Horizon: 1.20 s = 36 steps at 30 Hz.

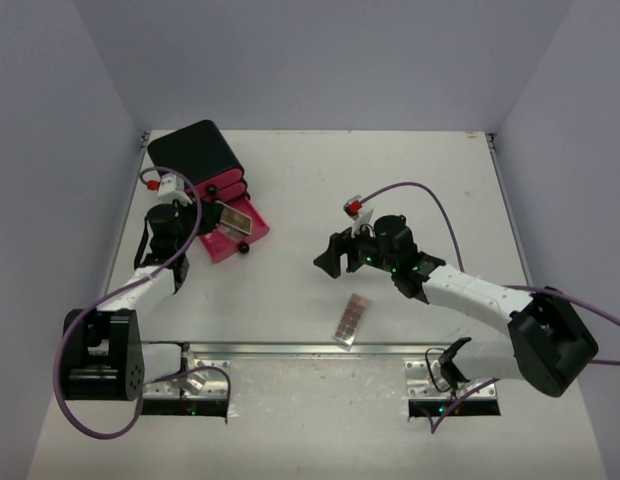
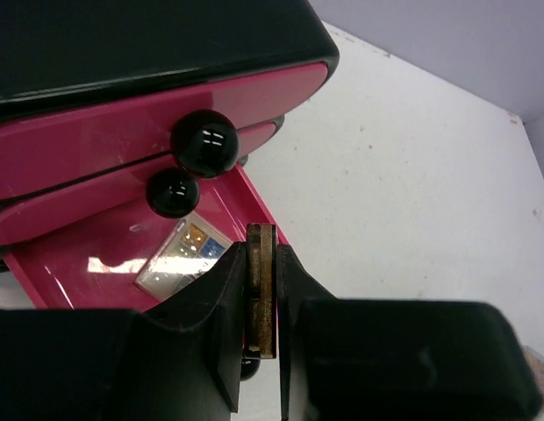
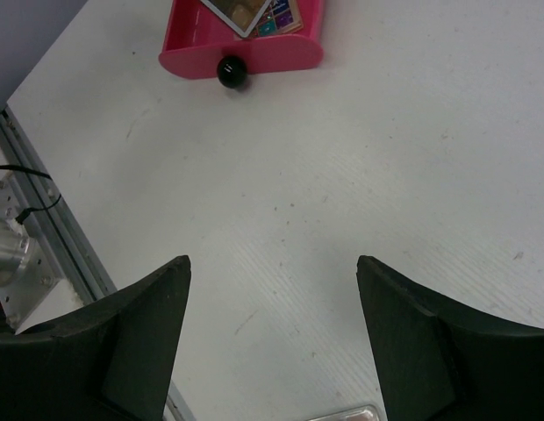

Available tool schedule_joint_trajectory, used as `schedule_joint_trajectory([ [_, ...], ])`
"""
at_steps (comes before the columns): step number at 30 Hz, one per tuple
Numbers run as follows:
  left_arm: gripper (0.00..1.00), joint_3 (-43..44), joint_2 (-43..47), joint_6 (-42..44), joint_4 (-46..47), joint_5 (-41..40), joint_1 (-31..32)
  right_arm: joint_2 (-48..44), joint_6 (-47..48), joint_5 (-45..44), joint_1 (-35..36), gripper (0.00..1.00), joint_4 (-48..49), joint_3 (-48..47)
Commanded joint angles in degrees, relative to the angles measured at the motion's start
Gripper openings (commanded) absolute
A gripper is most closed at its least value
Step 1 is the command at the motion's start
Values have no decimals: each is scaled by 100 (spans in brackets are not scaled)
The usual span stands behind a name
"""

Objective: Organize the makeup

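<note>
My left gripper (image 1: 216,216) is shut on a long brownish palette (image 1: 234,218) and holds it over the open pink drawer (image 1: 230,243). In the left wrist view the palette (image 2: 262,298) stands edge-on between the jaws of the left gripper (image 2: 261,252). A square multicolour palette (image 2: 181,258) lies in the drawer (image 2: 88,263). My right gripper (image 1: 333,256) is open and empty above the table; its jaws are wide apart in the right wrist view (image 3: 272,267). A second long brownish palette (image 1: 353,319) lies on the table near the front rail; its edge shows in the right wrist view (image 3: 347,415).
The large black box (image 1: 195,153) with pink drawers stands at the back left. Its round black knobs (image 2: 204,143) show close to my left gripper. The open drawer (image 3: 254,54) and its knob (image 3: 232,72) lie ahead of my right gripper. A metal rail (image 1: 290,352) runs along the table's front.
</note>
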<state>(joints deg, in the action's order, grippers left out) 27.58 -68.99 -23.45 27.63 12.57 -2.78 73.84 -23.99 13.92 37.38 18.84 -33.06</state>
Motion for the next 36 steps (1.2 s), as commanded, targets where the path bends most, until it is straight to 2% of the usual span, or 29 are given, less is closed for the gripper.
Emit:
schedule_joint_trajectory([
  [1,0,-12,58,-272,1232,-312,-99,-264,112,-89,41,77,35,-6],
  [8,0,73,-137,-614,1643,-7,-123,-362,260,-243,38,77,-175,-7],
  [13,0,-225,-347,-286,1866,-362,-125,-406,308,-267,41,77,-198,29],
  [27,1,-518,-1151,-233,2303,-416,-128,-586,386,-398,41,77,-380,105],
  [29,5,-470,-1200,-229,2274,-398,-135,-599,386,-380,41,77,-401,97],
  [32,31,-389,-1307,-191,2220,-256,-136,-607,403,-363,41,77,-477,54],
  [36,64,-103,-1259,-14,1418,-328,-143,-658,416,-369,41,77,-522,54],
])
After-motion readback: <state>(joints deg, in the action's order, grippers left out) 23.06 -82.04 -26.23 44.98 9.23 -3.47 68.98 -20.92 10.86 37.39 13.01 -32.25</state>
